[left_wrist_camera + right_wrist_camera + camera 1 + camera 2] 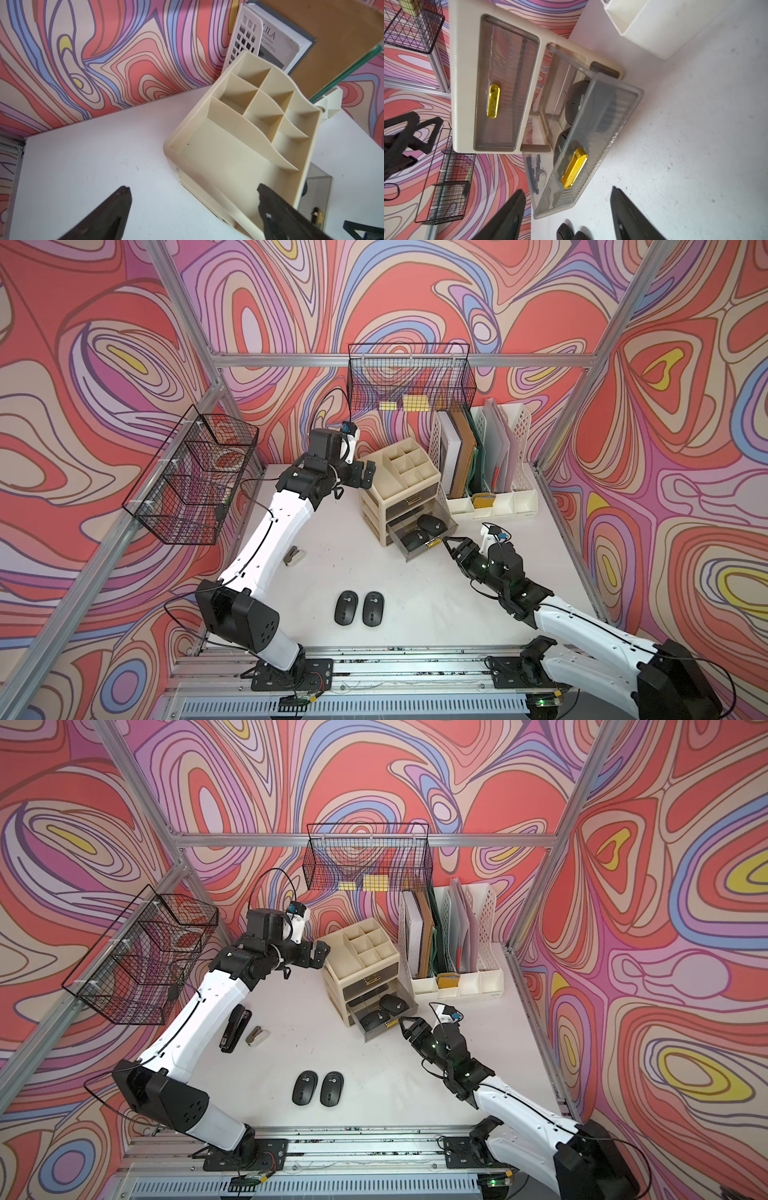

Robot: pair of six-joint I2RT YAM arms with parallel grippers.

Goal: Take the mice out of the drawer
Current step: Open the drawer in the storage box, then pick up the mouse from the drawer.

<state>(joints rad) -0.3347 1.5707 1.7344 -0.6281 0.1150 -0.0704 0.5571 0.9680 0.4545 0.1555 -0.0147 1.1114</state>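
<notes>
The smoky-grey drawer [409, 552] [374, 1032] [604, 133] with its gold handle [574, 168] stands pulled out of the cream organiser [380, 493] [239, 145]. Two black mice [432, 524] [415, 539] [576, 97] lie inside it. Two more mice [346, 607] [372, 608] [304, 1088] rest side by side on the white table near the front. My right gripper [451, 545] [568, 190] is open and holds nothing, just in front of the drawer's handle. My left gripper [368, 475] [192, 188] is open at the organiser's upper left edge.
A black stapler [235, 1028] and a grey staple remover [293, 556] lie on the table's left side. A white file rack [490, 502] with folders stands right of the organiser. Wire baskets hang on the left wall [191, 477] and the back wall [411, 377].
</notes>
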